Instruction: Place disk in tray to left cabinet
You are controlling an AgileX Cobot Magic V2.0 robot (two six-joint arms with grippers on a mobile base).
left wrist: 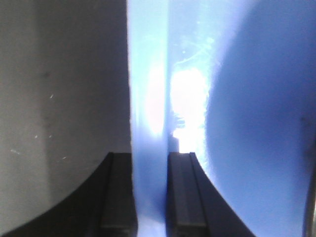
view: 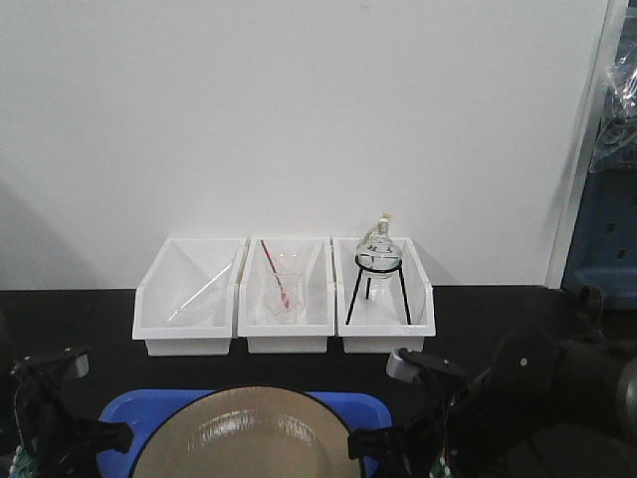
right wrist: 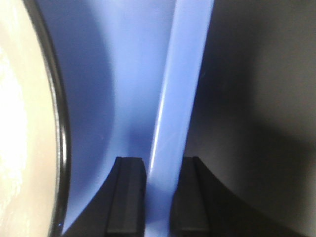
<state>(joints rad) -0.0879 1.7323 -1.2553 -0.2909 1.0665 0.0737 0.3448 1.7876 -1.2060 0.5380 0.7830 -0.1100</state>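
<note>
Disk (view: 249, 436) sits in tray (view: 134, 413); left gripper (left wrist: 149, 163), right gripper (right wrist: 159, 165) each clamp tray rim; bins (view: 287, 344) apparently hold glassware (view: 379, 249).

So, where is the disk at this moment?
In the front-facing view the disk lies on the blue tray at the bottom centre, just in front of the three white bins.

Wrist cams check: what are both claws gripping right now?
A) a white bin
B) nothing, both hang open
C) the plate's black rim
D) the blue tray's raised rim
D: in each wrist view the rim of the tray fills the gap between the fingers of the left claw and the right claw, while the plate lies untouched in the tray.
</note>
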